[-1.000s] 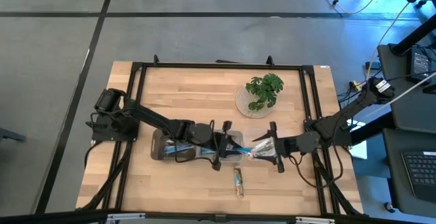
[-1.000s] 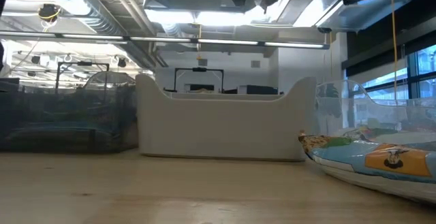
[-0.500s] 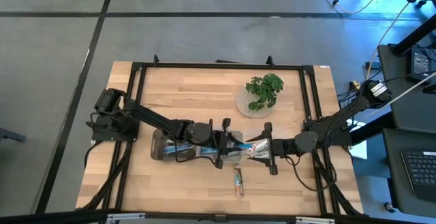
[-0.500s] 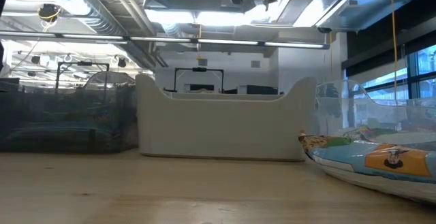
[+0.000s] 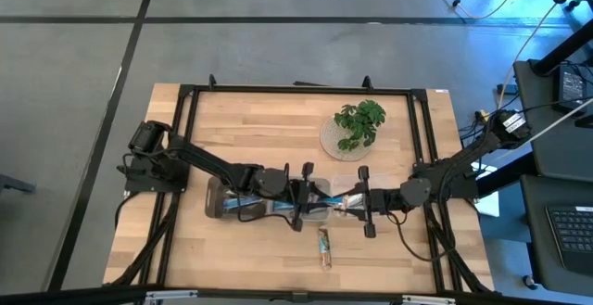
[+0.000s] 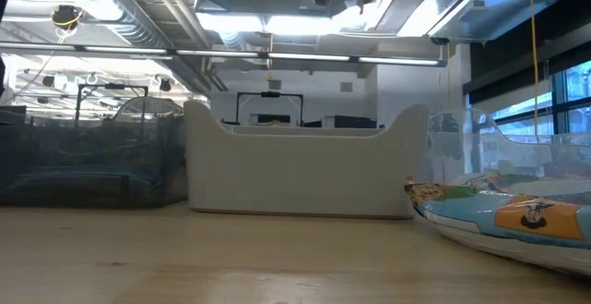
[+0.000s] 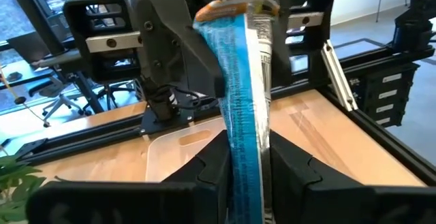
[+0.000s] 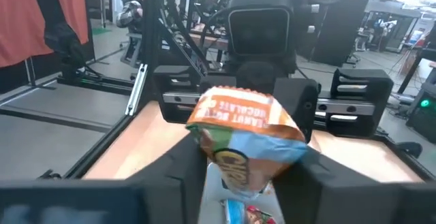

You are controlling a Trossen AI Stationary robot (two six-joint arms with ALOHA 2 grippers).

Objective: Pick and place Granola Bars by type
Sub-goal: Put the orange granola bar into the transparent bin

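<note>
A blue foil-wrapped granola bar [image 5: 331, 197] with an orange end hangs level above the table's middle, between my two grippers. My left gripper [image 5: 313, 196] is shut on its left end, my right gripper [image 5: 350, 200] on its orange right end. They face each other over the clear trays [image 5: 320, 216]. Another bar [image 5: 323, 247] lies flat on the wood near the front edge. It shows close up in the low view, where this bar [image 6: 503, 221] looks blue and orange. My left gripper pinches the blue end of the bar [image 7: 244, 152] between its two fingers, coming level from the table's left, fingers along the bar. The bar runs straight out from them, clear of the trays. My right gripper has the orange end [image 8: 242, 118] between its two fingers [image 8: 185, 176], coming level from the table's right. The wrapper's sides meet both fingers.
A leafy plant on a round plate [image 5: 357, 127] stands behind the grippers. A clear tray [image 5: 225, 200] holding blue bars lies under my left arm, another tray [image 5: 347, 183] by the right gripper. A black frame [image 5: 296, 90] borders the table.
My right gripper has moved toward the table's left, onto the orange end of the bar. My left gripper has kept the bar where it was.
</note>
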